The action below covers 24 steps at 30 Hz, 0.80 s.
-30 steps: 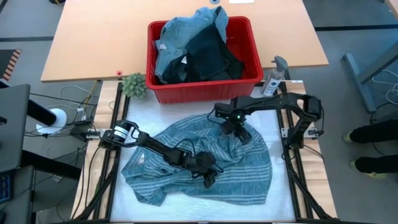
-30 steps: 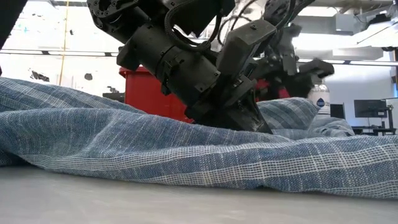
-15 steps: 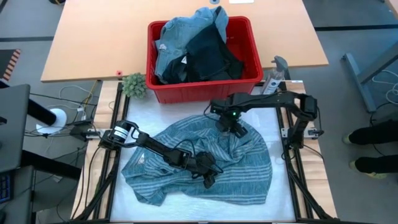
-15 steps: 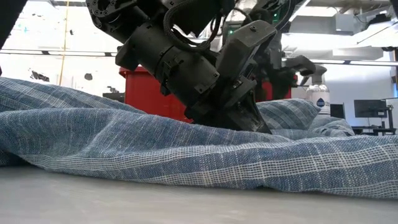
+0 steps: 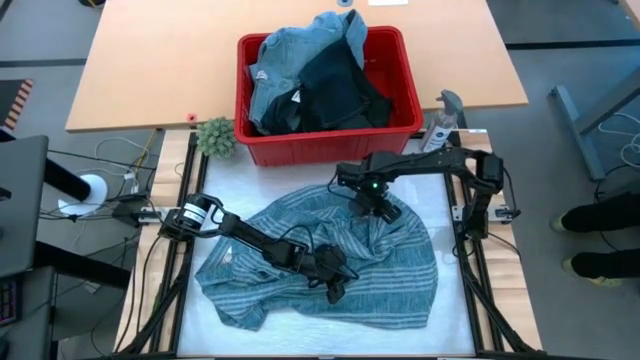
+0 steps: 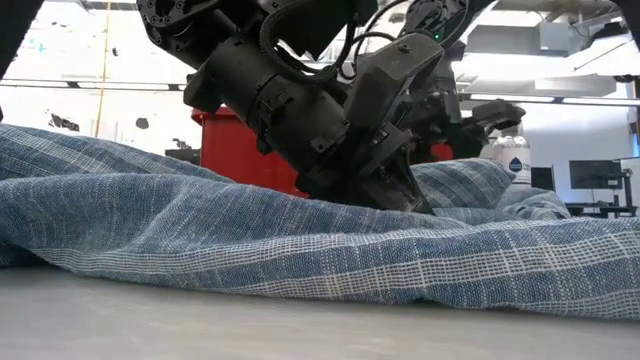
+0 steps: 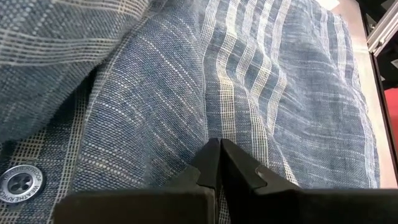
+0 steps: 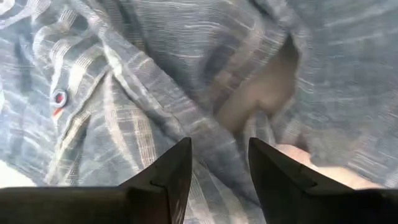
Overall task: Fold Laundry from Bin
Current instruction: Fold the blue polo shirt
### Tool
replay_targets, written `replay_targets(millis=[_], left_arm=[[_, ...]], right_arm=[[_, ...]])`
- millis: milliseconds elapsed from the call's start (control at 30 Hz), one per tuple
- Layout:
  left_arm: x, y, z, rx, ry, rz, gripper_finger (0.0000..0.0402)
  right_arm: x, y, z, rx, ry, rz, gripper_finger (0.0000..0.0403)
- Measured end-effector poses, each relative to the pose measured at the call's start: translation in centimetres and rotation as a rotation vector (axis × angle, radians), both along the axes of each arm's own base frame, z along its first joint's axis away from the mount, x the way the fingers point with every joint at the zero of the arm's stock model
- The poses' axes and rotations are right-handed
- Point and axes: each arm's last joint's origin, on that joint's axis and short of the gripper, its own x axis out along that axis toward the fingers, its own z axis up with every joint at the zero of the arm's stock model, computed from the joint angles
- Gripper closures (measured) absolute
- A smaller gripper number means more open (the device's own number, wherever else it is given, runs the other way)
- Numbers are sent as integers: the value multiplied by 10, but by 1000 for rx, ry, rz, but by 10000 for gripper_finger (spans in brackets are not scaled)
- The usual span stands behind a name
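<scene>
Small green plant [image 5: 215, 137] stands at the left of the bin, on the near edge of the wooden table [image 5: 130, 70]. Left arm reaches in from the left rail across the white work surface [image 5: 450, 310]; left gripper [image 5: 335, 288] is low on the middle of the striped shirt [image 5: 400, 285], fingers pressed together with no gap showing in the left wrist view, tips [image 7: 219, 163] down on the striped cloth; whether any cloth is caught between them cannot be told. A dark shirt button [image 7: 20, 182] shows close by in that view. Shirt lies crumpled and spread over most of the work surface, blue-grey with pale stripes, bunched into folds near its centre; in the low view it forms a long ridge [image 6: 300, 250] across the foreground with the left arm's wrist pressed into it. Red bin [image 5: 325, 145] sits just beyond the shirt's far edge, centred, holding a light blue denim-like piece [image 5: 290, 55] heaped over dark garments [image 5: 340, 95]. Right gripper [image 5: 380, 207] is on the shirt's far part, near the bin; its fingers [image 8: 174, 171] stand apart over rumpled folds with nothing between them. Spray bottle [image 5: 440, 125] stands just right of the bin.
</scene>
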Motion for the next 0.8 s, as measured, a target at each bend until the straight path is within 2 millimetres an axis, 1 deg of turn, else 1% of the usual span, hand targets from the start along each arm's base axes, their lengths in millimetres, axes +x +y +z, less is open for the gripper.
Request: replay_targets(millis=[133, 267, 367, 467, 567, 633, 667, 733, 800], left_arm=[[0, 0, 0, 3, -1, -3, 401], [0, 0, 0, 12, 1, -11, 401], [0, 0, -1, 14, 3, -14, 401], [0, 0, -1, 14, 3, -14, 401], [0, 0, -1, 15, 3, -15, 401], [0, 0, -1, 14, 3, -14, 401], [0, 0, -1, 14, 3, -14, 401], [-1, 0, -1, 14, 3, -15, 401], [-1, -1, -1, 17, 2, -14, 401]], right_arm=[[4, -1, -10, 4, 16, 17, 223], [3, -1, -21, 14, 58, 28, 223], [1, -1, -24, 11, 101, 31, 231], [-3, 0, -22, 4, 137, 53, 265], [-6, -1, -21, -28, 168, 84, 319], [-6, -2, -21, -70, 181, 82, 365], [-7, -2, -21, -83, 192, 76, 380], [-9, -3, -21, -117, 218, 32, 386], [-10, -6, -18, -171, 247, -56, 386]])
